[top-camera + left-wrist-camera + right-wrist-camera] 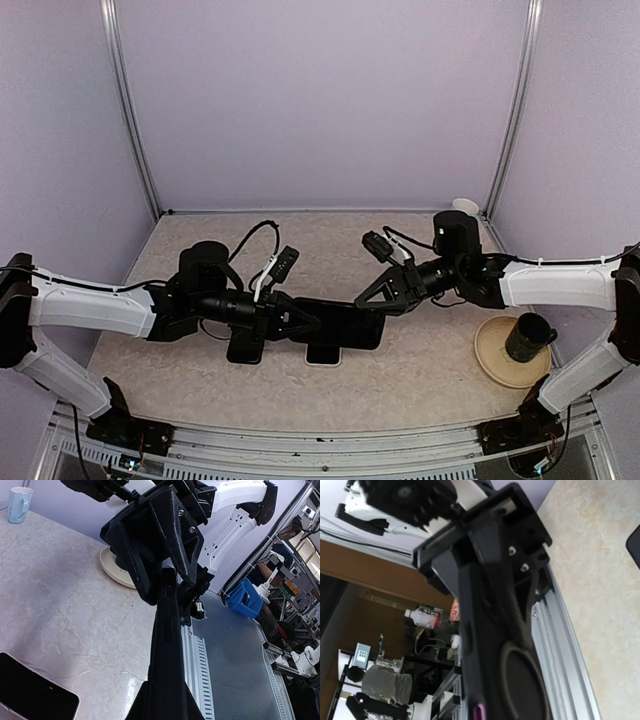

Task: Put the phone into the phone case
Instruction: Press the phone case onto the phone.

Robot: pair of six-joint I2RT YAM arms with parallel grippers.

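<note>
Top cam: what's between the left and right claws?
The black phone case spans the gap, with the left claw gripping one end and the right claw part open at the other. The top external view shows it.

Phone (35,692) cropped by the lower-left edge.

Black phone case (345,325) (beige-marbled table (430,375))

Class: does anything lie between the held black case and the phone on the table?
Nothing visible does. The left gripper holds the case by one end; the phone lies on the table beneath, its near end showing.
</note>
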